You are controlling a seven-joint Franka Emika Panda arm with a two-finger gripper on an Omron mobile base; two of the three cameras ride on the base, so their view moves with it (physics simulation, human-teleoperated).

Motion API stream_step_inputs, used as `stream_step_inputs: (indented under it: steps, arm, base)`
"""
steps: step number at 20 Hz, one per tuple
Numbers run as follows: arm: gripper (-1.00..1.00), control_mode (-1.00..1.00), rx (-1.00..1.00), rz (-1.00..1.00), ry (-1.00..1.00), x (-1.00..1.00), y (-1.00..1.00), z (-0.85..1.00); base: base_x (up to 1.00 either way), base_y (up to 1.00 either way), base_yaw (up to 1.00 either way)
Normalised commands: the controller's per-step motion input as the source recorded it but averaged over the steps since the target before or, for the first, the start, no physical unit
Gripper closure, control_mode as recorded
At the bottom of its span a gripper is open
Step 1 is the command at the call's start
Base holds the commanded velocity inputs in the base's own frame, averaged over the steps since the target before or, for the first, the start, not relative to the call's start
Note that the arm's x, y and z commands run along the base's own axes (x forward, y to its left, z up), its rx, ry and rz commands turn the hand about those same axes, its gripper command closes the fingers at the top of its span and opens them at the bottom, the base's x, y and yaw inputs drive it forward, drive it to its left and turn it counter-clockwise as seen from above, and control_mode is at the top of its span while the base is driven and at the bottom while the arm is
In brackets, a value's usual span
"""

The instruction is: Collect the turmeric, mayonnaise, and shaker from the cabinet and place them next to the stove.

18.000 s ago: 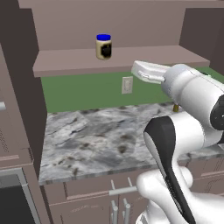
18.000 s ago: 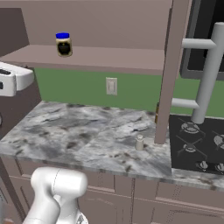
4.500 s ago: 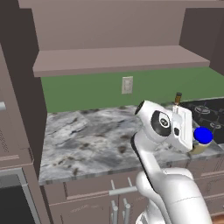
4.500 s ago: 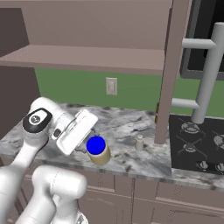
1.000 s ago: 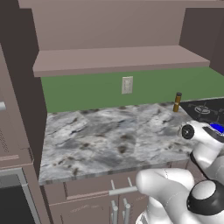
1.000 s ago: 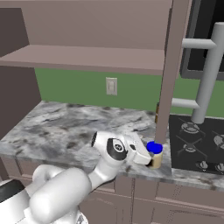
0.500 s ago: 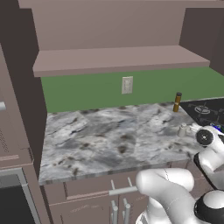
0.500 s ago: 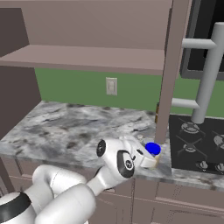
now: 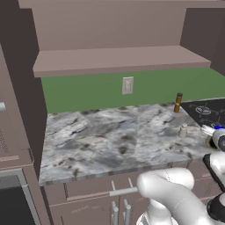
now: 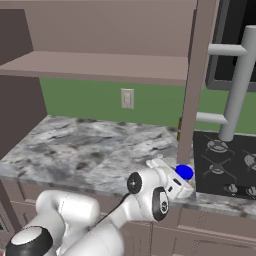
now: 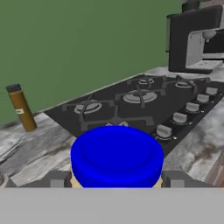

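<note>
Grey marbled counter (image 9: pixel 110 140) beside the flat black cooktop (image 11: pixel 144 103) already carried the slim amber turmeric bottle (image 9: pixel 178 102) and the small pale shaker (image 9: pixel 183 130). Gripper (image 11: pixel 114 181) fingers clasped the squat blue-lidded mayonnaise jar (image 11: pixel 116 155) at the stove's edge; judging by this, only setting it down and releasing it remained. Mauve cabinet shelf (image 9: pixel 118 59) stood bare.

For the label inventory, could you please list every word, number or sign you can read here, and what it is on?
None can be read.
turmeric: a pale label patch, too blurred to read.
mayonnaise: plain blue lid facing the camera.
stove knobs: no markings visible.
</note>
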Motion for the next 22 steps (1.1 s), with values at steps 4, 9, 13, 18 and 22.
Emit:
stream_step_inputs:
  steps: [4, 9, 13, 18, 22]
  arm:
    - [1.0, -1.0, 0.0, 0.05, -0.1, 0.0, -0.07, -0.19]
    - [1.0, -1.0, 0.0, 0.09, -0.06, 0.0, 0.01, -0.2]
    - [1.0, -1.0, 0.0, 0.15, -0.09, 0.0, 0.0, -0.07]
    - [1.0, -1.0, -0.05, 0.14, -0.12, 0.0, 0.0, 0.0]
    - [1.0, -1.0, -0.1, 0.08, -0.1, 0.0, 0.0, 0.0]
  base:
    - [0.0, 0.0, 0.0]
    - [0.0, 0.0, 0.0]
    - [0.0, 0.0, 0.0]
    - [0.0, 0.0, 0.0]
    - [0.0, 0.0, 0.0]
